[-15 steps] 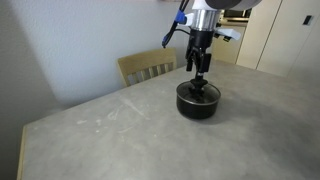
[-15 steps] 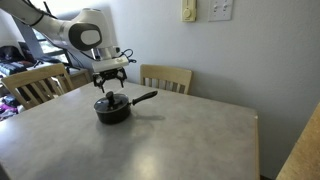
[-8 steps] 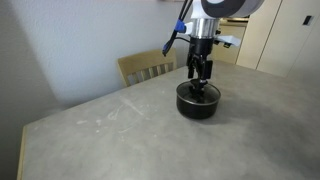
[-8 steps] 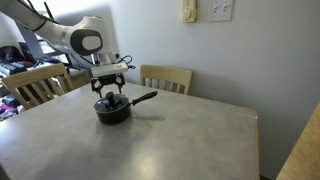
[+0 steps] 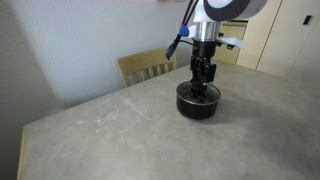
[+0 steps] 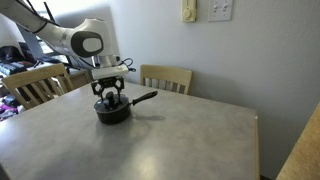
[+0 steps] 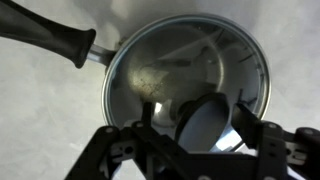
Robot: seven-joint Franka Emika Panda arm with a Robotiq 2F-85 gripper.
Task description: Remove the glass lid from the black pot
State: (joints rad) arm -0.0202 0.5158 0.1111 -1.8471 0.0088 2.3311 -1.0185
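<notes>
The lid [image 7: 160, 70] sits shut on the pot [image 5: 198, 106], which stands on the table [image 5: 110, 140] near its far edge in an exterior view. The pot's handle [image 6: 143, 98] sticks out to one side, clear of the arm. The gripper [image 6: 110, 98] hangs straight down over the lid. In the wrist view its fingers [image 7: 150, 128] are spread, one on each side of the knob [image 7: 205, 122]. They have not yet closed on the knob. Nothing lies between gripper and lid. A chair [image 6: 166, 77] stands behind the table near the pot, and another chair [image 6: 35, 85] stands further off beside the arm. Wall plates [image 6: 188, 11] hang high above.
</notes>
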